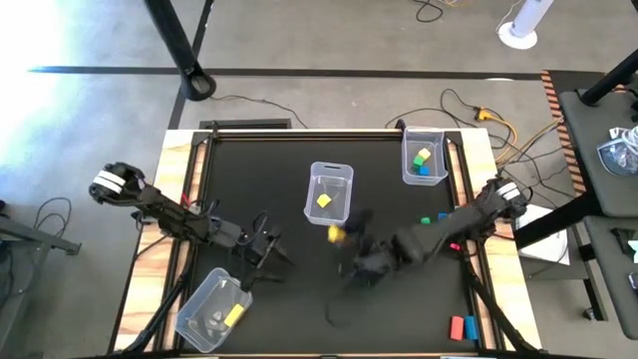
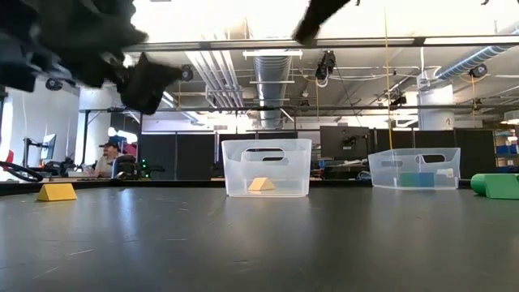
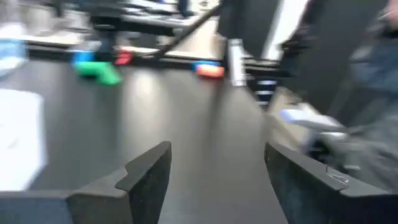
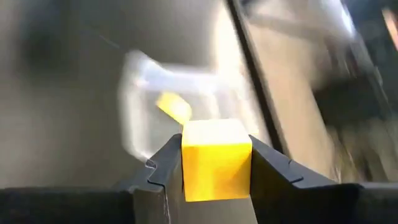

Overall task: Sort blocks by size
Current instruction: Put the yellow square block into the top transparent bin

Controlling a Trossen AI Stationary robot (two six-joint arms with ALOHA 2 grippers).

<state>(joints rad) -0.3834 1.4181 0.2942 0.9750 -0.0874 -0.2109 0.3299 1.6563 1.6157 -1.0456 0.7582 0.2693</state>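
Risk lay with the right gripper, clamped on a yellow block near the centre bin: releasing early would miss it; the left gripper stood open.

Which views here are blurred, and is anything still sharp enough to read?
Left wrist view: strongly smeared; the blocks are only streaks. Right wrist view: background smeared, but the yellow block between the right gripper fingers is crisp. High view: right arm blurred around the gripper. Low view: bins sharp, arms dark smudges overhead.
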